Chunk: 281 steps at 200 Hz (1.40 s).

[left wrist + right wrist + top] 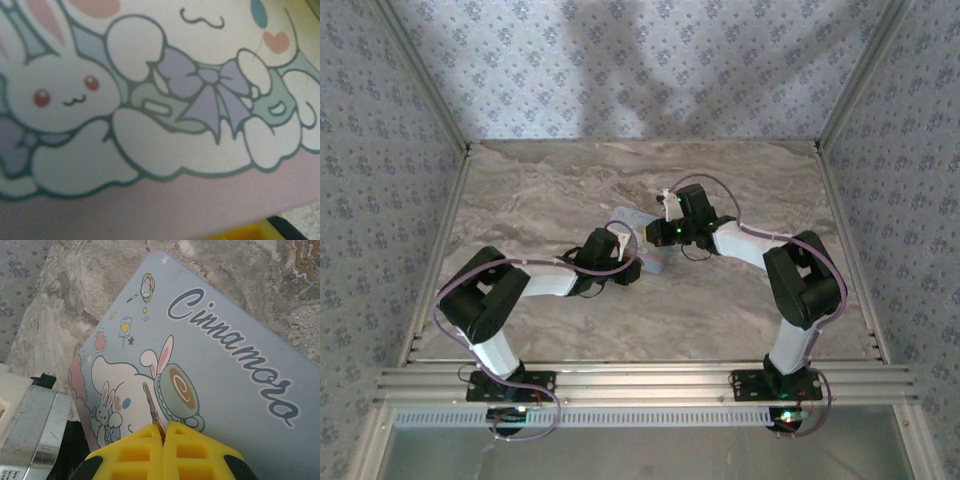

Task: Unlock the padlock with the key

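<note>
We find the tin (pixel 632 218) lying on the table (pixel 540 190) between left gripper (pixel 630 268) and right gripper (pixel 652 238), key (pixel 150 402) over it.

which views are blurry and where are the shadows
Left wrist: the tin is soft, too close to focus. Right wrist: its lettering is crisp. Top external: broad soft shadows fall on the back wall.

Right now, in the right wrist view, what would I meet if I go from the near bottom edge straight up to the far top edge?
right hand, its yellow fingers closed → thin metal key sticking out of them → pale blue tin → marble table
</note>
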Tool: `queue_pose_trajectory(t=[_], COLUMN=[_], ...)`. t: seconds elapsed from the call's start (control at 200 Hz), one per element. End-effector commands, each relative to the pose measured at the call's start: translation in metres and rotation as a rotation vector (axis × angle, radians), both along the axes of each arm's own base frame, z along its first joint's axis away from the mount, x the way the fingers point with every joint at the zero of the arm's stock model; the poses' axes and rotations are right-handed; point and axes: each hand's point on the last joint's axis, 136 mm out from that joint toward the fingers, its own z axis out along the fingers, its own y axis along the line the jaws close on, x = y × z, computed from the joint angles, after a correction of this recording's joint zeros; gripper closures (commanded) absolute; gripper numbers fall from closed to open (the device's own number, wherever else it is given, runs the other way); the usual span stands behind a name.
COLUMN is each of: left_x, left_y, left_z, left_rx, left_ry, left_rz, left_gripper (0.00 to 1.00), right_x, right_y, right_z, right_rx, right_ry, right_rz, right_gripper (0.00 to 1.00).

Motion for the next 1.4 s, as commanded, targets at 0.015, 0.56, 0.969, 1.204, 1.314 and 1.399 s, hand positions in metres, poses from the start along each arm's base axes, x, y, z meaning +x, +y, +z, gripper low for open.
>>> queue_pose_trajectory(t=[0.015,0.56,0.969,1.204,1.314,1.399], left_x=[0.008,-0.013,-0.018,-0.017,-0.017,-0.016], left_y=[-0.008,-0.015,-0.016,-0.02,-0.02,-0.021], left_z=[0.022,0.051,0.073,0.078,0.079,0.081], left_rx=[-0.06,-0.215,-0.303,-0.313,-0.319,-0.324], left_ry=[-0.034,0.206,0.37,0.394,0.394,0.395], left_rz=[0.014,0.064,0.099,0.097,0.1,0.102], left_gripper=[0.74,0.78,0.83,0.84,0.84,0.84], right_x=[-0.007,-0.059,-0.118,-0.134,-0.134,-0.134], right_y=[0.003,-0.039,-0.04,-0.036,-0.031,-0.024], right_z=[0.018,0.06,0.028,-0.003,-0.012,-0.017], right_rx=[-0.012,-0.171,-0.16,-0.127,-0.104,-0.092], right_ry=[-0.067,-0.441,-0.51,-0.458,-0.436,-0.423], right_rz=[0.036,0.012,0.004,0.01,0.01,0.024], right_gripper=[1.0,1.0,1.0,1.0,1.0,1.0])
